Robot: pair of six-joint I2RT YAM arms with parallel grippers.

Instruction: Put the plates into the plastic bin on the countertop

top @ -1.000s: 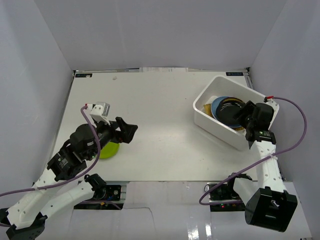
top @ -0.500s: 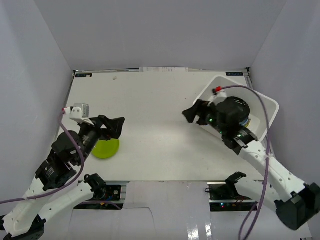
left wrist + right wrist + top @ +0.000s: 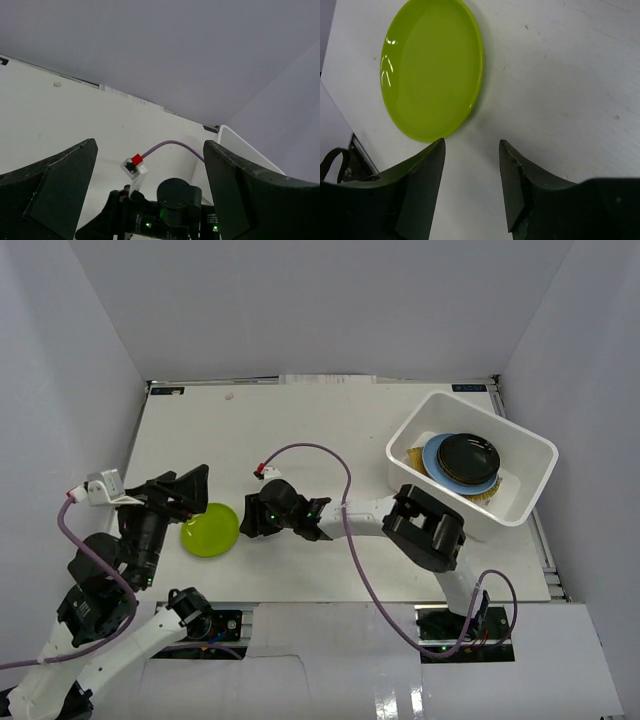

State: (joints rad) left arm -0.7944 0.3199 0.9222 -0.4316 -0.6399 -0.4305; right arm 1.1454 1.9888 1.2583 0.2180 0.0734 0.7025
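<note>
A lime green plate point(image 3: 210, 530) lies flat on the white countertop point(image 3: 330, 440) at the near left; it also shows in the right wrist view point(image 3: 432, 67). My right gripper point(image 3: 247, 521) point(image 3: 470, 145) reaches across the table, open and empty, with its fingertips just short of that plate's right edge. My left gripper point(image 3: 190, 488) point(image 3: 150, 144) is open and empty, raised just left of the plate. The white plastic bin point(image 3: 430, 495) at the far right holds a stack: a black plate point(image 3: 468, 455) on a light blue plate point(image 3: 438, 455), with amber and tan rims point(image 3: 415, 457) below.
Grey walls close in the table on three sides. A purple cable point(image 3: 320, 452) loops above the table from the right wrist. The left wrist view shows the right wrist point(image 3: 177, 200) and the bin's rim point(image 3: 240, 145) beyond.
My right arm has swung from the bin across the table to the green plate. My left arm has drawn back to the left, uncovering the plate.
</note>
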